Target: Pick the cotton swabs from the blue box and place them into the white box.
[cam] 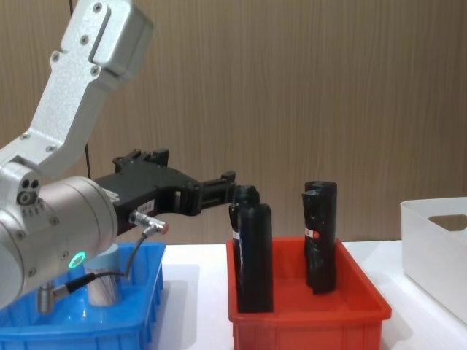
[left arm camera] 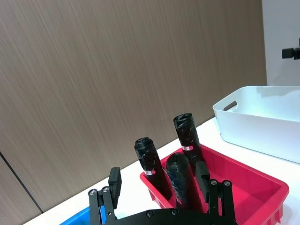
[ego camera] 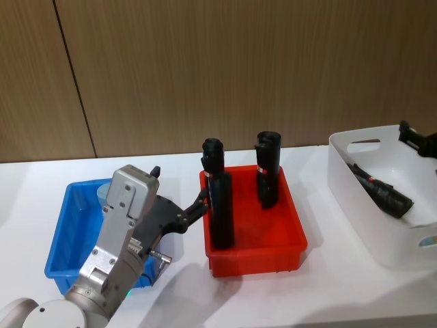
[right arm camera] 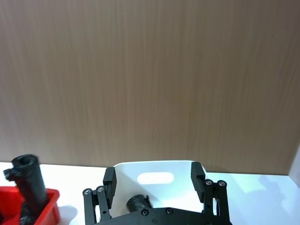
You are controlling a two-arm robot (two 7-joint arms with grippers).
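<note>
— Left pincer (cam: 232, 181)?
— Hanging above the shallow bright blue plastic bin (ego camera: 65, 232), fingers (left arm camera: 115, 183) spread apart, nothing between them, reaching toward the red plastic bin (ego camera: 254, 254).

— Cotton swabs?
— One small clear jar with a pale blue lid (cam: 105, 281), standing inside the blue bin beneath the silver arm.

— Red bin?
— Centre of the white worktop (ego camera: 321, 294), holding tall black rolls with red-white labels (ego camera: 220, 205), upright.

— Right pincer (right arm camera: 154, 180)?
— Over the white plastic bin with handle cutout (ego camera: 362, 212) at right, fingers parted, empty; one black roll (ego camera: 382, 193) lying inside.
</note>
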